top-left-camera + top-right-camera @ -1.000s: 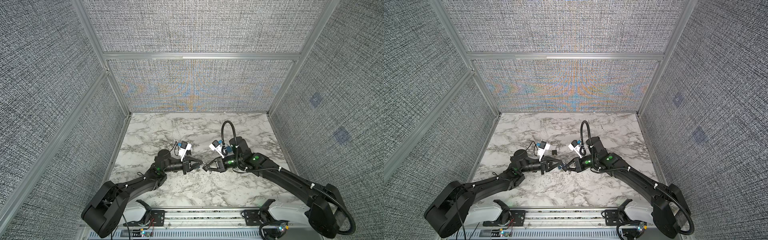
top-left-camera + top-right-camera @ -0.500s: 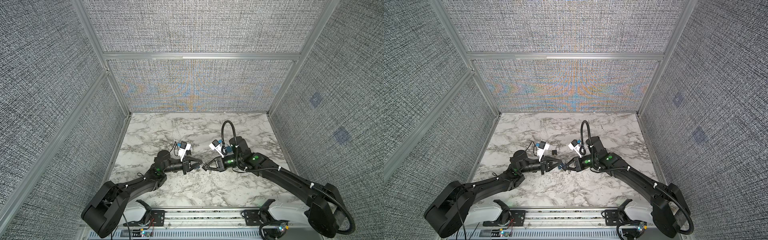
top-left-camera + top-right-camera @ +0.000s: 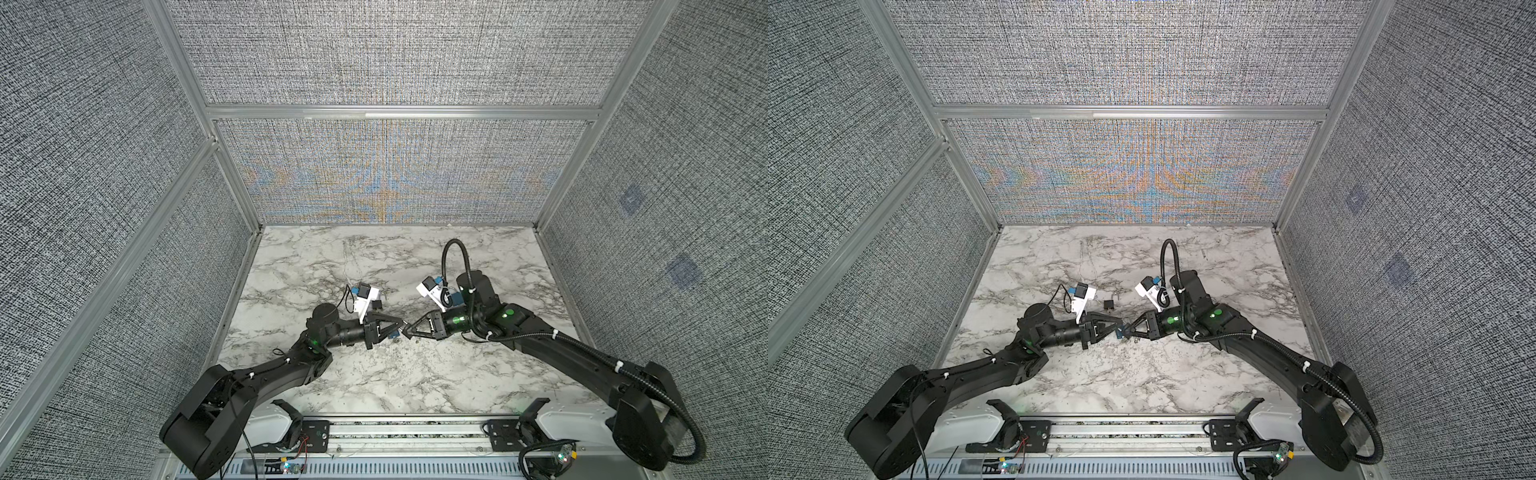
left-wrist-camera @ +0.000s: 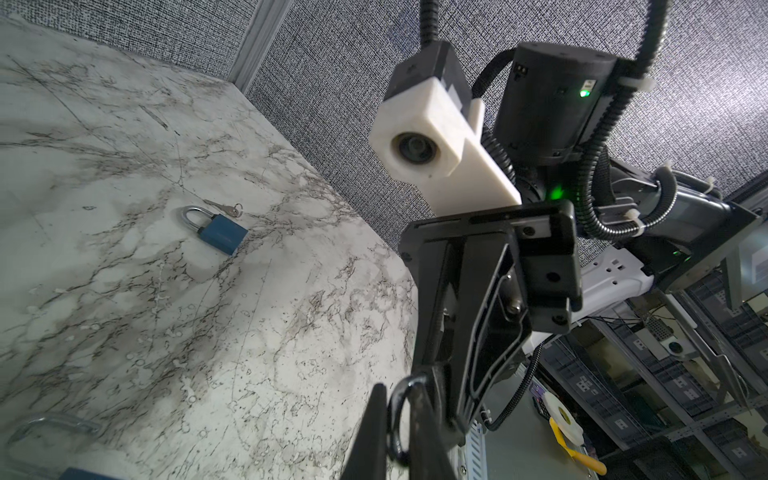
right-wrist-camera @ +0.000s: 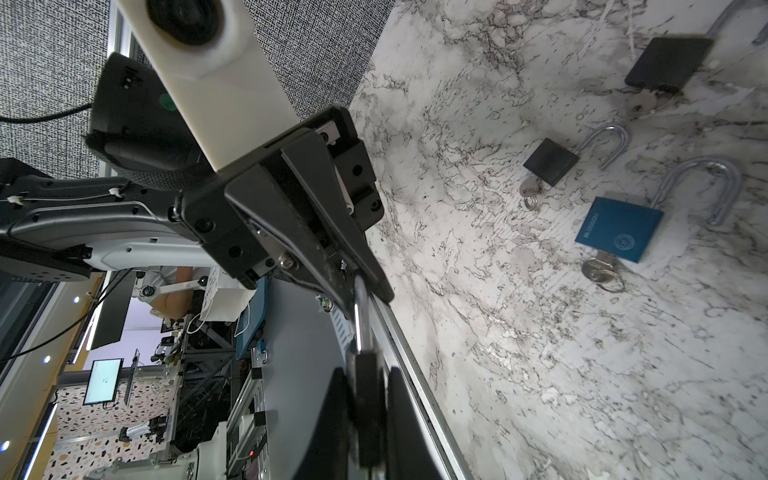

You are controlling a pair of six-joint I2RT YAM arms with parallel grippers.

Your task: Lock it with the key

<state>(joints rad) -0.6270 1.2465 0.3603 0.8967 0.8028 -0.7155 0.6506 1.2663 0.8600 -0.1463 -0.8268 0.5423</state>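
A black padlock hangs in the air between both grippers at the table's middle. My right gripper is shut on its body. Its silver shackle runs across to my left gripper, which is shut on the shackle loop. In both top views the left gripper and the right gripper meet tip to tip well above the marble. No key shows on the held padlock; its keyhole end is hidden between the right fingers.
Other padlocks lie on the marble table. A blue one with open shackle has a key in it. A small black one and a larger black one carry keys too. Another blue padlock lies beside a loose key.
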